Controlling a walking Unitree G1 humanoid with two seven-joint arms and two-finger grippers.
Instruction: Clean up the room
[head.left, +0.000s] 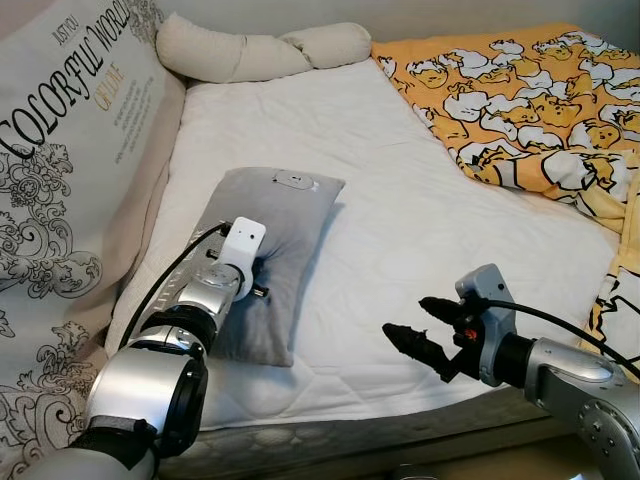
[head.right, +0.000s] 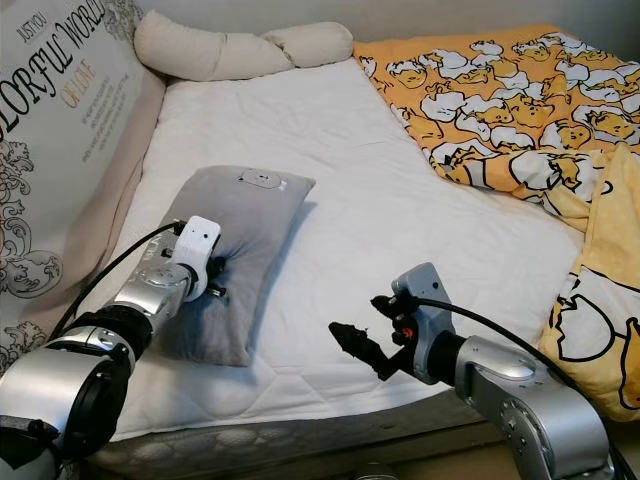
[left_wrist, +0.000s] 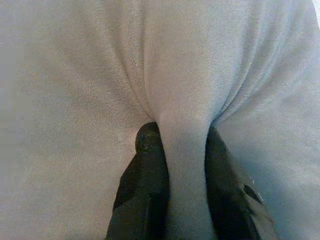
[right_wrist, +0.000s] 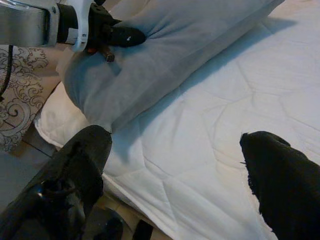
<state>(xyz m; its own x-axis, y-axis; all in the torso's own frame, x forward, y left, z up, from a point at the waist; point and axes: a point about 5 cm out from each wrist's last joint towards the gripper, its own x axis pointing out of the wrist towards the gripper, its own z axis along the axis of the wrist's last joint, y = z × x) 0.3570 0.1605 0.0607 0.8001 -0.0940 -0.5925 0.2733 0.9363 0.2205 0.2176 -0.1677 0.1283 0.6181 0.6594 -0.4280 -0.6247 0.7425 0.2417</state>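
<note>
A grey pillow (head.left: 280, 230) lies on the left side of the white mattress (head.left: 400, 190), its long side pointing up the bed. My left gripper (left_wrist: 182, 140) is pressed into the pillow's near half and is shut on a pinched fold of its grey fabric. Both black fingers (left_wrist: 147, 165) flank the fold. From the head, the left gripper (head.left: 243, 272) sits under its white wrist block. My right gripper (head.left: 408, 318) hovers open over the mattress near the bed's front edge, right of the pillow and apart from it, and nothing sits between its fingers (right_wrist: 85, 155).
A yellow duck-print blanket (head.left: 530, 90) is bunched over the bed's far right and hangs down the right side. At the head of the bed lies a cream twisted bolster (head.left: 260, 50). A large printed cushion (head.left: 70, 150) leans along the left.
</note>
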